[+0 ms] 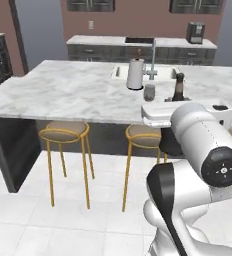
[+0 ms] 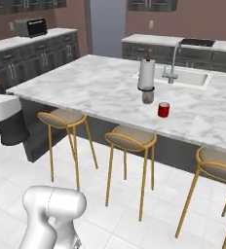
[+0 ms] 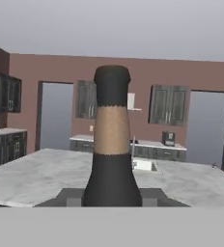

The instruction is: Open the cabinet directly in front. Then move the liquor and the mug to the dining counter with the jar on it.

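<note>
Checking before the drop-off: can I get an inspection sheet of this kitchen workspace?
Surface: white grey-veined marble island counter, inset sink.
Job's things: small red mug and clear lidded glass jar stand on it; dark narrow-necked liquor bottle held.
Clutter: white paper towel roll behind the jar.
Grippers: pincer shut on the bottle.
Cables: nothing seen.
Surroundings: yellow-legged stools, dark grey cabinets.

We see only the liquor neck; its body is hidden below, but the hand's fingertips show on either side of the bottle.
</note>
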